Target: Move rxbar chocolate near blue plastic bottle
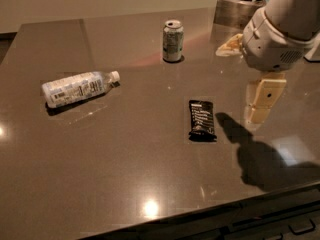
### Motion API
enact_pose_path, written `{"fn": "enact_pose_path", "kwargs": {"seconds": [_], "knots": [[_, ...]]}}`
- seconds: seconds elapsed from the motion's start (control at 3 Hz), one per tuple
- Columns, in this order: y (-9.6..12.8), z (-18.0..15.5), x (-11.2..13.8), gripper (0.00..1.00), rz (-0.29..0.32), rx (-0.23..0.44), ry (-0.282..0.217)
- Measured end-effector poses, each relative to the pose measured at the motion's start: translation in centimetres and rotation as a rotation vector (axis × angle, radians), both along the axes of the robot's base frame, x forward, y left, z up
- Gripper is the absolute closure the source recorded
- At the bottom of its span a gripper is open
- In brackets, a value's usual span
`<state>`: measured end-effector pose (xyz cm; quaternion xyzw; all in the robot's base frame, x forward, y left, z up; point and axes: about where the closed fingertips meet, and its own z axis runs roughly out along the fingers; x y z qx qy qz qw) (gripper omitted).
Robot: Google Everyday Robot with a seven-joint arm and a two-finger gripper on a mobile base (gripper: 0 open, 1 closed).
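Observation:
The rxbar chocolate (pixel 202 119), a flat black wrapper with white lettering, lies on the dark table right of centre. The blue plastic bottle (pixel 77 88) lies on its side at the left, with its white cap pointing right, well apart from the bar. My gripper (pixel 258 113) hangs from the white arm at the right. It is above the table, a short way to the right of the bar, and holds nothing I can see. Its shadow falls on the table just right of the bar.
A silver-green drink can (pixel 173 40) stands upright at the back, beyond the bar. A metal container (pixel 234 11) stands at the back right corner. The table's front edge (pixel 200 219) runs along the bottom.

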<state>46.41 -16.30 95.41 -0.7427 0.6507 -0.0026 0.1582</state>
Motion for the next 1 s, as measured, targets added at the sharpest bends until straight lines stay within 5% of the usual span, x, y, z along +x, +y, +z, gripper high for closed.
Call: {"fn": "enact_pose_path", "kwargs": {"seconds": [0.67, 1.0], "knots": [[3.9, -3.2, 1.0, 0.0, 0.369, -0.103, 0.04], [4.9, -5.2, 1.1, 0.0, 0.491, -0.156, 0.064]]}}
